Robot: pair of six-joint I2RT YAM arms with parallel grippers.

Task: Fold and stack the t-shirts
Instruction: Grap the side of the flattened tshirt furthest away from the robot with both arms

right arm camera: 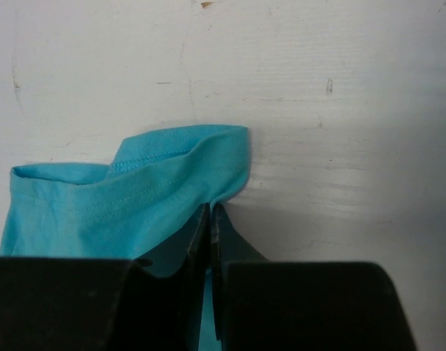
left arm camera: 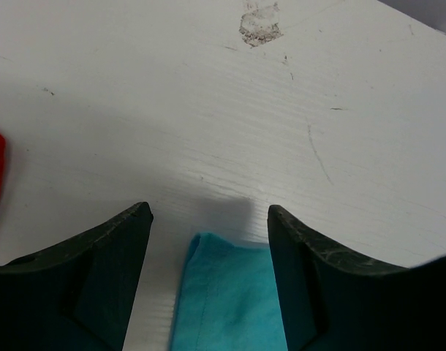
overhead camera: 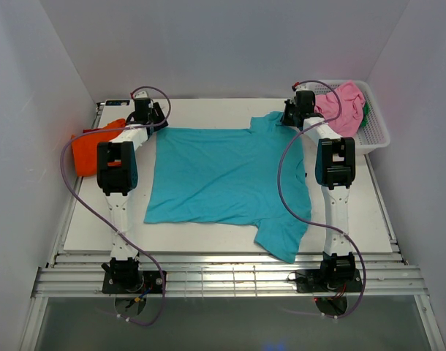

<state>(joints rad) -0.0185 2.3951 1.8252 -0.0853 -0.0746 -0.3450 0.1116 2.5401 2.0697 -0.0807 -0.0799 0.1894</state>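
Observation:
A teal t-shirt [overhead camera: 223,175] lies spread flat on the white table [overhead camera: 354,212], one sleeve hanging toward the near edge. My left gripper [overhead camera: 159,121] hovers at its far left corner. In the left wrist view the left gripper [left arm camera: 208,212] is open, and the teal corner [left arm camera: 227,292] lies between the fingers without being pinched. My right gripper [overhead camera: 289,117] is at the shirt's far right sleeve. In the right wrist view the right gripper [right arm camera: 210,207] is shut on the hem of the teal cloth [right arm camera: 135,197]. An orange t-shirt [overhead camera: 91,150] sits bunched at the left edge. A pink t-shirt [overhead camera: 344,106] lies in the basket.
The white lattice basket [overhead camera: 376,135] stands at the back right corner, with a bit of green cloth [overhead camera: 365,121] beside the pink one. White walls close in the table on the left, back and right. A chipped spot [left arm camera: 259,25] marks the tabletop ahead of the left gripper.

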